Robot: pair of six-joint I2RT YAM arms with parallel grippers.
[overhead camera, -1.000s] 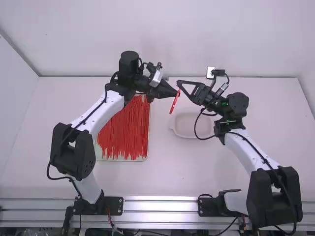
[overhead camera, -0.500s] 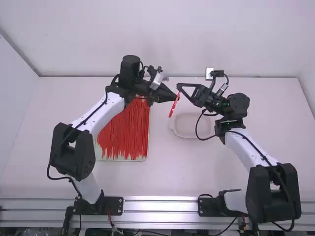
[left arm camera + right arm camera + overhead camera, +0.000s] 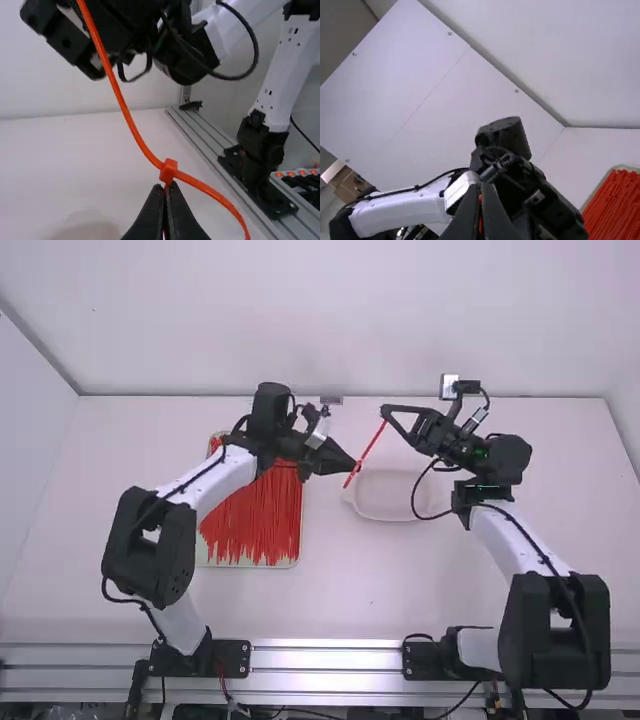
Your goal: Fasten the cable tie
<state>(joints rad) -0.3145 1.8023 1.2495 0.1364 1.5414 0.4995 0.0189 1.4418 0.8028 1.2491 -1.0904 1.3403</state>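
Note:
An orange-red cable tie (image 3: 365, 453) hangs in the air between the two grippers, above the far rim of a white dish (image 3: 386, 512). My left gripper (image 3: 347, 468) is shut on it just below its square head (image 3: 168, 171). From the head the strap (image 3: 116, 90) runs taut up to my right gripper (image 3: 385, 416), which is shut on the strap's far end. A short curved piece of tie (image 3: 220, 199) leaves the head on the other side. In the right wrist view the fingers (image 3: 481, 212) are pressed together on a thin red strip, with the left arm's wrist (image 3: 507, 150) just beyond.
A thick pile of red cable ties (image 3: 256, 510) lies on a pale board left of the middle, under the left arm. The white dish sits on the table right of it. The aluminium rail (image 3: 220, 170) runs along the table's near edge.
The right gripper has drawn back to the right and the left gripper has sunk toward the table. The tie, a short slanted piece between the grippers a second ago, now stretches in a longer straight slanted line.

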